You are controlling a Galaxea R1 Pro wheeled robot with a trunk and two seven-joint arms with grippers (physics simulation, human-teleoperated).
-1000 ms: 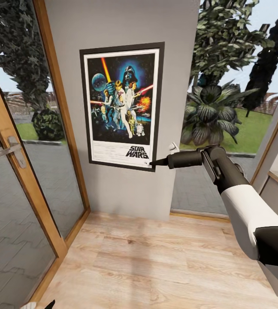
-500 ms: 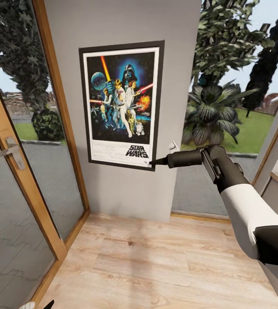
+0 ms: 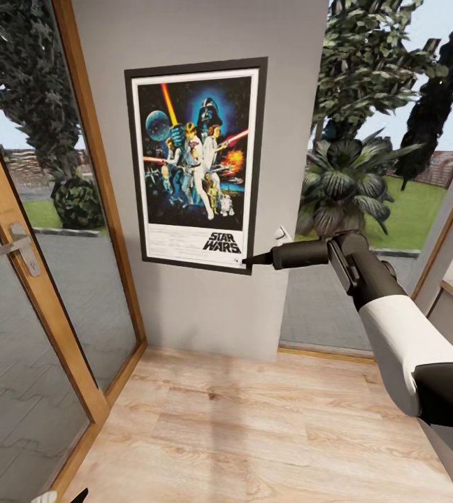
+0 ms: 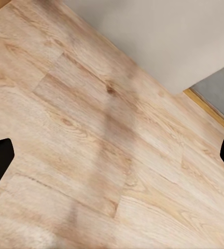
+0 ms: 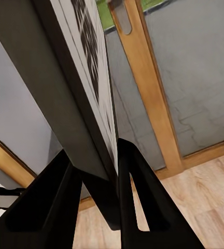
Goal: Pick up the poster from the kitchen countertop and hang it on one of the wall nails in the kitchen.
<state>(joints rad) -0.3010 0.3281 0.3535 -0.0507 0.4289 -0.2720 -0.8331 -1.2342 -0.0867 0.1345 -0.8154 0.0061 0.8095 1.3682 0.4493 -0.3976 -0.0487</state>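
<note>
Against the plain grey wall panel point(image 3: 198, 307) between two glazed openings, the poster point(image 3: 195, 164) stands upright, a flat rectangle with glossy dark-blue artwork, white border and thin black frame. The right hand point(image 3: 246, 262) pinches its lower right corner; the right wrist view shows both black fingers point(image 5: 135, 197) clamped on the frame's edge. The left hand point(image 4: 112, 150) hangs wide over the pale wood-plank floor point(image 4: 81, 135).
</note>
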